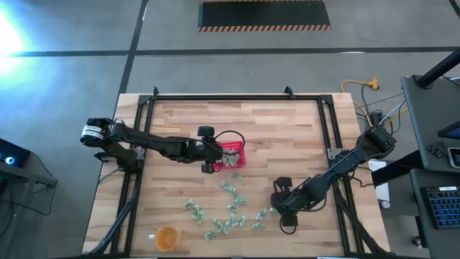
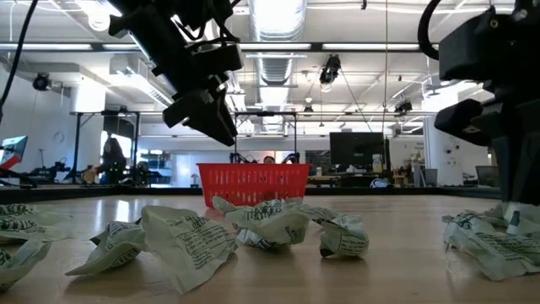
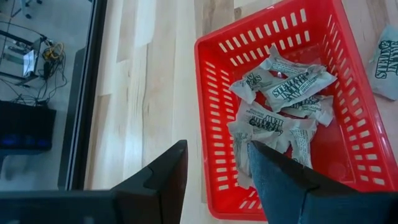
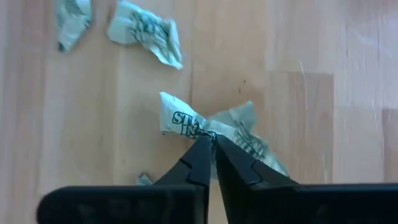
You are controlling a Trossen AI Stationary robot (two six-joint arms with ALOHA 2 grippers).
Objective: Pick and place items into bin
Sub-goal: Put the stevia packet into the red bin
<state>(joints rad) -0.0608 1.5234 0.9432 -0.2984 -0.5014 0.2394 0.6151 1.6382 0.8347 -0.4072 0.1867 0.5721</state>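
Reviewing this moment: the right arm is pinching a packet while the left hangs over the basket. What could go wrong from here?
The right gripper has its fingers closed on only a thin twisted fold of a packet, so it might slip free when lifted. The left gripper, fingers open, hovers over the edge of the red basket; if both arms head there, they could crowd each other. The light basket might also get nudged across the table.

A lab: exposed ceiling ducts (image 2: 278, 63), rows of monitors (image 2: 353, 152)
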